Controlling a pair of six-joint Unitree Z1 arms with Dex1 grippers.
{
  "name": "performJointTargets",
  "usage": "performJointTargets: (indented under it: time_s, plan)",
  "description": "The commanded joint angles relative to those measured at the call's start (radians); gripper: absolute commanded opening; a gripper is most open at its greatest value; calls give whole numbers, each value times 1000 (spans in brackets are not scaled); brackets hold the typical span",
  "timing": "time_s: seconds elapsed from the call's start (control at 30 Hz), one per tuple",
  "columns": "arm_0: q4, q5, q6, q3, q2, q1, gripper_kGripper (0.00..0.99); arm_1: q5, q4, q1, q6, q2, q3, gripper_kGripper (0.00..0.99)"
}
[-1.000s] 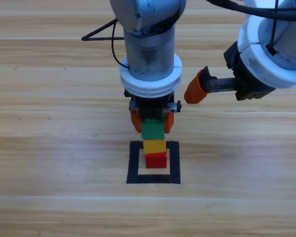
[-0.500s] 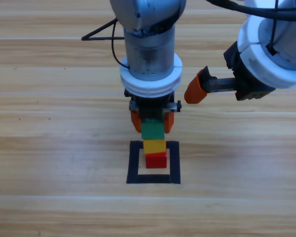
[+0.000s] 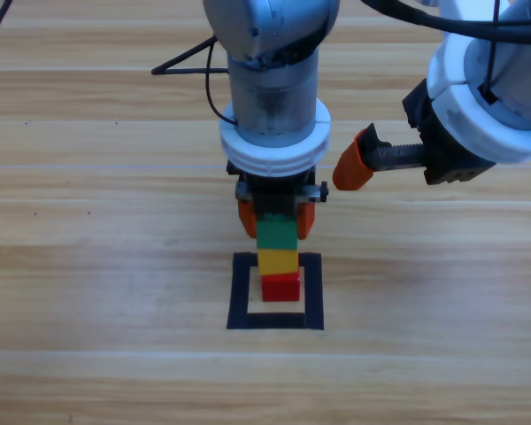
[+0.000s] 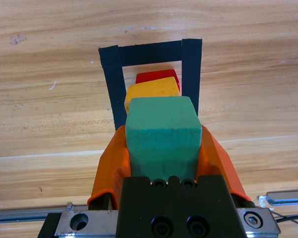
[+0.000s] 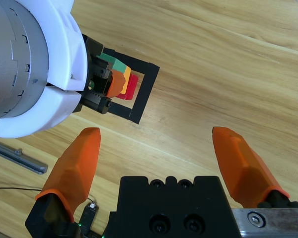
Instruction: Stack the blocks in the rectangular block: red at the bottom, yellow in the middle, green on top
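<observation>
The left gripper (image 3: 274, 215) stands over the black tape frame (image 3: 239, 292), its two orange jaws pressed against opposite side faces of the green cube (image 3: 275, 234). That cube sits on the yellow cube (image 3: 278, 262), which sits on the red cube (image 3: 281, 287) inside the frame; the stack appears complete, though whether the green cube rests fully on the yellow one cannot be told. In the left wrist view the green cube (image 4: 162, 136) fills the gap between the jaws, with the yellow cube (image 4: 151, 91) and red cube (image 4: 157, 76) lined up behind it.

The cubes look like small, rigid, light blocks with flat matte faces, so they should take a modest squeeze without deforming, but a three-high column this narrow is likely to topple from any sideways drag. The flat opposite sides, near mid-height, are the sensible place to hold.

The right gripper (image 3: 358, 164) waits well off to the right above the wooden table (image 3: 88, 266), its jaws spread wide and empty.
</observation>
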Motion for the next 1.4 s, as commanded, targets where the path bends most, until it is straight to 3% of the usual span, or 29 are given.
performJointTargets:
  time_s: [0.03,0.13,0.2,0.3,0.33,0.37,0.77,1.1,1.4]
  plan:
    - [7,13,-10,-1,53,-23,0,5,-43,-33,-7,33,29,990]
    - [5,15,-10,-2,63,-23,25,6,-43,-33,-7,32,29,990]
    - [4,13,-10,-7,68,-23,147,6,-43,-33,-7,32,29,990]
    - [5,13,-13,-10,59,-28,831,6,-43,-33,-7,32,29,990]
    - [5,13,-15,-10,54,-28,957,6,-43,-33,-7,32,28,990]
    - [5,13,-13,-10,51,-28,988,8,-43,-33,-7,32,28,990]
    - [7,13,-13,-2,19,-26,990,1,-45,-33,-7,19,41,990]
    - [7,16,-10,-56,-12,-23,990,-51,-56,-33,3,36,37,990]
    - [17,53,-38,-41,-122,12,990,-54,-56,-33,2,23,37,990]
